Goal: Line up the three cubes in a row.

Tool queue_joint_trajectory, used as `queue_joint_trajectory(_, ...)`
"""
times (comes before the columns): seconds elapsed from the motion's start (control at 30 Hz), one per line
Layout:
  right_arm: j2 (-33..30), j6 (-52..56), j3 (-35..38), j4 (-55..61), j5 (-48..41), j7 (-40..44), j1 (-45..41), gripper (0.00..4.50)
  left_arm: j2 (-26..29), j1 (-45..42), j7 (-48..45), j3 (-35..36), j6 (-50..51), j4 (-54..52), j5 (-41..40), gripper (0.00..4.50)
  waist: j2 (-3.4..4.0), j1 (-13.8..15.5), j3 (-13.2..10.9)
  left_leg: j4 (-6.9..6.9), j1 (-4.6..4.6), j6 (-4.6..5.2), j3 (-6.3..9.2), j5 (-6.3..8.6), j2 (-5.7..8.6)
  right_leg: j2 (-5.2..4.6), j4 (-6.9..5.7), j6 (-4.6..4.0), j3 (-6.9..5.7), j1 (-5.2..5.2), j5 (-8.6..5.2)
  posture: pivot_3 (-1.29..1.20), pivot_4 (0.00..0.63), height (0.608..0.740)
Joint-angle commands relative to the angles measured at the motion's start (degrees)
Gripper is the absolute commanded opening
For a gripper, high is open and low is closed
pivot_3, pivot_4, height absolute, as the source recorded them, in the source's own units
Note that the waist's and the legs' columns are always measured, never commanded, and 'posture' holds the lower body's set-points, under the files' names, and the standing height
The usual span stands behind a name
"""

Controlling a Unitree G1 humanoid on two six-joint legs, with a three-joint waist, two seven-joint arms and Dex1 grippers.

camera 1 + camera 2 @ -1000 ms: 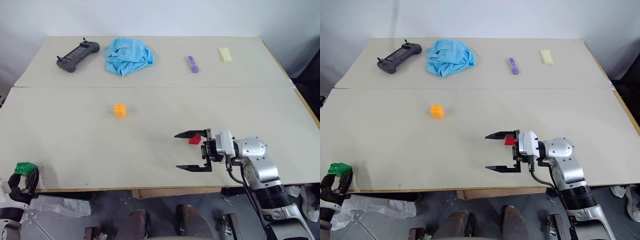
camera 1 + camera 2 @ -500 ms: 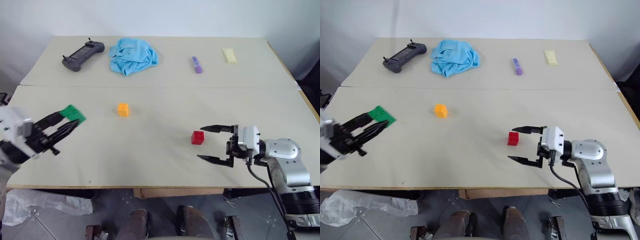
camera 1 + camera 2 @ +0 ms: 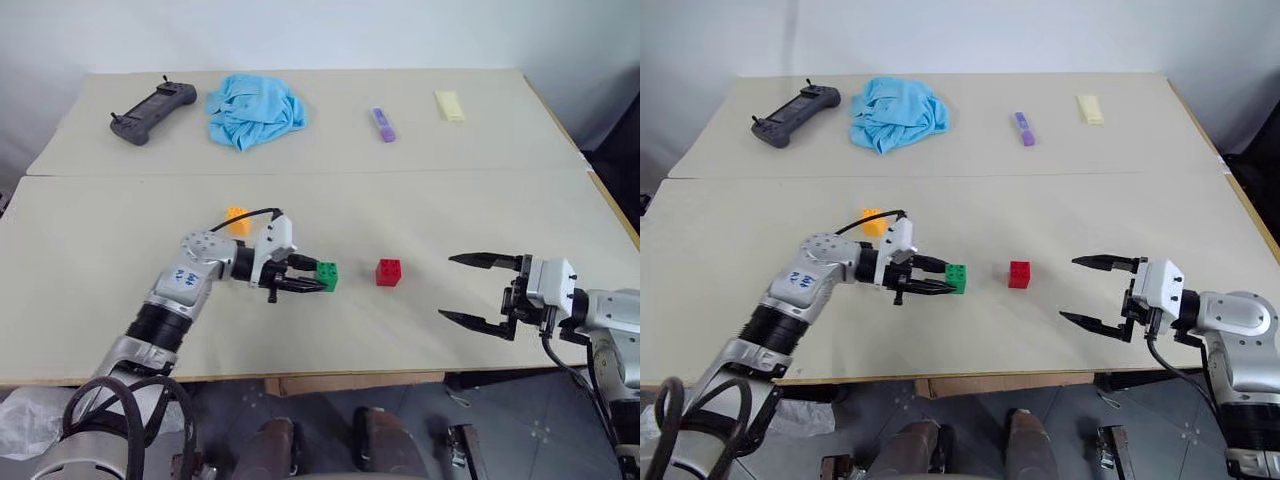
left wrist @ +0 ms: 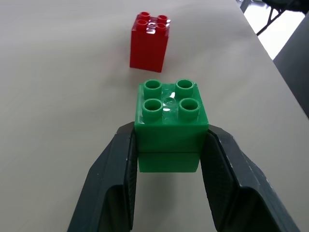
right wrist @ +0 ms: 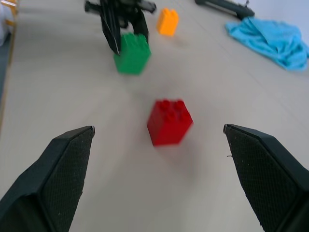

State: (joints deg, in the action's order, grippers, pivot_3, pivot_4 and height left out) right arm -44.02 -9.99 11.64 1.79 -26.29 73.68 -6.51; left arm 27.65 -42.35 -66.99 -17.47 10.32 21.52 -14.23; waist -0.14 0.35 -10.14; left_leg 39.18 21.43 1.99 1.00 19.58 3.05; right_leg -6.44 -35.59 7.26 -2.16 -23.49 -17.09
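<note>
Left gripper (image 3: 312, 285), clamped on the green cube (image 3: 327, 276), has swung in from the near left table edge to mid-table, bringing it just left of the red cube (image 3: 389, 272), not touching. Right gripper (image 3: 479, 291), fingers wide and empty, has backed off right of the red one. Orange-yellow cube (image 3: 237, 219) sits farther back-left, behind the left arm, off any line; judged next to bring in.
</note>
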Motion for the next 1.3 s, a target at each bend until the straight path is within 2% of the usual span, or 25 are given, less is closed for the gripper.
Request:
queue_joint_trajectory(0.03,0.30,1.32,1.62,4.96,-1.49,-2.56,2.78,4.50,-0.89,-0.99,-0.17,1.12,-3.19,1.78,1.88,1.46,0.00,0.37,0.00,0.00,-0.01,0.00,0.01,0.00,0.01,-0.01,0.01,0.02,0.01,0.03,0.01,0.00,0.150,0.740)
queue_joint_trajectory(0.2,0.50,2.30,1.72,8.31,-1.45,-5.05,5.86,4.50,-3.58,-3.38,0.84,1.68,-8.74,8.63,4.78,1.46,-0.01,1.41,-0.01,0.03,-0.03,0.02,0.06,-0.01,0.15,-0.05,0.05,0.03,-0.03,0.05,0.02,0.00,0.150,0.740)
queue_joint_trajectory(0.53,1.94,0.79,0.71,8.36,-0.98,-5.24,8.50,4.50,-7.29,-7.00,-1.87,2.86,-17.50,20.82,7.32,1.46,-0.02,1.32,-0.01,0.03,-0.02,0.10,0.05,-0.05,0.24,0.00,-0.02,0.09,-0.06,0.08,0.05,0.00,0.150,0.740)
queue_joint_trajectory(0.6,2.20,0.16,0.64,8.11,-0.71,-5.11,9.04,4.50,-7.66,-7.18,-2.72,3.51,-17.54,21.75,6.99,2.18,-0.02,1.28,-0.01,0.03,-0.02,0.11,0.04,-0.06,0.25,0.00,-0.02,0.10,-0.06,0.08,0.06,0.00,0.150,0.740)
queue_joint_trajectory(0.63,2.25,-0.07,0.52,7.98,-0.62,-5.11,9.09,4.50,-7.84,-7.21,-3.21,3.88,-17.75,22.01,6.76,2.34,-0.02,1.25,-0.01,0.03,-0.02,0.11,0.05,-0.06,0.25,0.01,-0.03,0.10,-0.06,0.09,0.06,0.00,0.150,0.740)
queue_joint_trajectory(0.83,2.60,-0.41,-0.39,7.72,-0.48,-5.25,8.35,4.50,-8.59,-8.22,-2.90,8.54,-18.41,21.90,3.97,4.13,-0.03,1.19,-0.02,0.03,-0.01,0.11,0.06,-0.06,0.24,0.00,-0.03,0.10,-0.07,0.07,0.06,0.00,0.150,0.740)
queue_joint_trajectory(0.87,2.71,-0.22,-0.67,8.04,-0.56,-5.38,8.09,4.50,-7.85,-8.26,-4.17,9.86,-18.29,20.54,2.73,4.48,-0.03,1.17,-0.02,0.03,-0.01,0.11,0.06,-0.06,0.24,0.00,-0.03,0.10,-0.07,0.07,0.06,0.00,0.150,0.740)
queue_joint_trajectory(1.0,2.72,0.69,-2.24,8.43,-0.98,-5.21,5.95,4.50,-2.41,-5.51,-10.31,12.65,-15.19,11.15,-1.11,4.48,-0.04,0.73,-0.02,0.02,-0.01,0.10,0.06,-0.06,0.19,-0.03,-0.03,0.10,-0.06,0.04,0.06,0.00,0.150,0.740)
queue_joint_trajectory(1.03,2.74,2.51,-3.35,8.50,-1.84,-5.08,3.92,4.50,1.00,-3.15,-10.34,14.81,-13.35,6.71,-2.46,4.48,-0.04,0.48,-0.02,0.01,-0.01,0.07,0.04,-0.04,0.13,-0.06,-0.03,0.10,-0.02,0.02,0.05,0.00,0.150,0.740)
queue_joint_trajectory(1.13,5.65,7.96,-4.88,7.66,-4.27,-9.02,-3.80,4.50,7.22,3.27,-2.61,23.36,-11.75,-1.81,-4.55,4.48,-0.02,-1.25,-0.02,-0.05,-0.12,-0.05,-0.04,-0.01,-0.03,-0.05,-0.01,0.07,0.09,0.01,0.04,0.00,0.150,0.740)
queue_joint_trajectory(1.3,10.21,5.27,-6.18,3.75,-1.22,-11.24,-10.67,4.50,10.58,17.99,11.11,36.74,-7.46,-10.71,-5.94,4.48,-0.01,-0.45,-0.02,-0.05,-0.12,-0.16,0.20,-0.04,-0.10,-0.04,-0.03,-0.05,0.02,0.07,-0.02,0.00,0.150,0.740)
